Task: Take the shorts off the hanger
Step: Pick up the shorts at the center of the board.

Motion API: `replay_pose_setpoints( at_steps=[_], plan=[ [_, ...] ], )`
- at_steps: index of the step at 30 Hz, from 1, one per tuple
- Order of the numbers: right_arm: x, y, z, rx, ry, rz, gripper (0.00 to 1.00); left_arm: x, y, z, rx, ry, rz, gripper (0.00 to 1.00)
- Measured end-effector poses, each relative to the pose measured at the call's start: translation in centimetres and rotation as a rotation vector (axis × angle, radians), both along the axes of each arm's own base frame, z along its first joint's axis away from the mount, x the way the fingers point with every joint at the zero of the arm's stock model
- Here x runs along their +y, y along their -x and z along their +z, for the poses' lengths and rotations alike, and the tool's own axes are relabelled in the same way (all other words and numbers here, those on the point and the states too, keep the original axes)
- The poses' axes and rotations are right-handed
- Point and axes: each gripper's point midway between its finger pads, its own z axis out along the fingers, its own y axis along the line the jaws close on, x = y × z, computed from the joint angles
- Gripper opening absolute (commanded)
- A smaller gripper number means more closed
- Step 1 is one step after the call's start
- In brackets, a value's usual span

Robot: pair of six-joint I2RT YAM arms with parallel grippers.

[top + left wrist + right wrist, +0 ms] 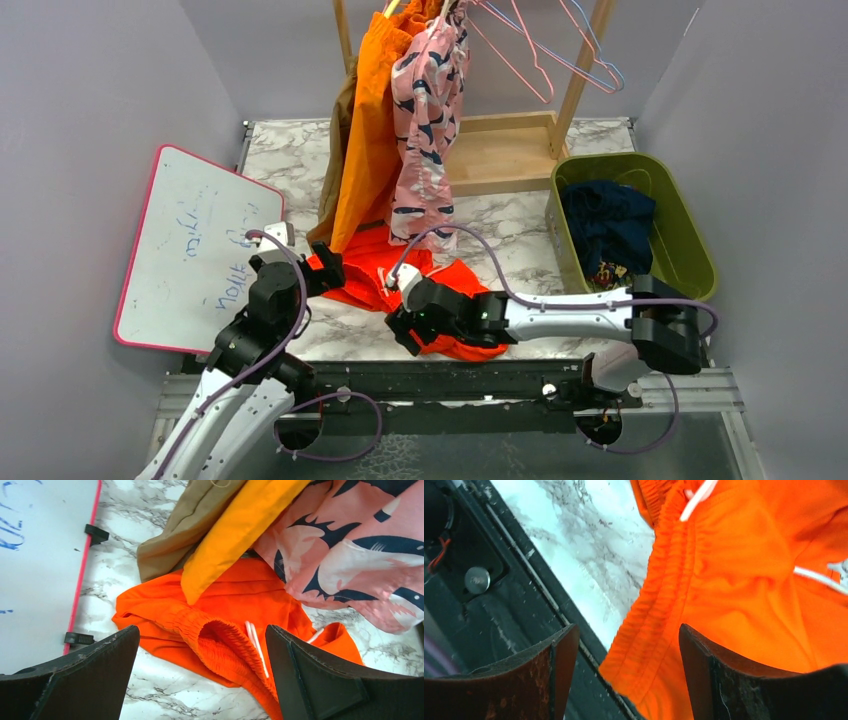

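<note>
**Red-orange shorts lie on marble table**

L gripper wide open over their left end. R gripper jaws apart, waistband btwn them at near table edge, not pinched. Pink shorts & bright orange shorts hang behind.

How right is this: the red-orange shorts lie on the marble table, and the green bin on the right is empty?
One point is wrong. The green bin is not empty: it holds dark navy fabric, as the top external view shows. The red-orange shorts do lie on the marble table.
</note>
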Motion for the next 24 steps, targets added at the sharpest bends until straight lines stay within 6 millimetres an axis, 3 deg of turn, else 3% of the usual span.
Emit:
replay_pose_setpoints(
  at_steps=[11, 14, 17, 18, 22, 24],
  plan=[
    [4.9, -2.8, -2.2, -0.051, 0.105, -0.030, 0.76, 1.3, 0.2, 0.5, -0.028, 0.006, 0.064, 0.99],
    [4.9, -4.1, -3.9, -0.086, 0.182, -0.085, 0.77, 1.4, 0.3, 0.6, -0.033, 0.008, 0.069, 0.99],
    [3.5, -4.9, -6.1, -0.107, 0.276, -0.140, 0.76, 1.4, 0.3, 0.7, -0.035, 0.009, 0.069, 0.99],
    [2.9, -5.1, -6.9, -0.111, 0.308, -0.158, 0.74, 1.5, 0.3, 0.7, -0.035, 0.009, 0.070, 0.99],
    [2.7, -5.7, -7.2, -0.108, 0.308, -0.218, 0.36, 1.5, 0.3, 0.6, -0.033, 0.008, 0.070, 0.99],
    [2.6, -5.8, -7.3, -0.098, 0.307, -0.232, 0.22, 1.4, 0.2, 0.6, -0.029, 0.006, 0.070, 0.99]
  ],
)
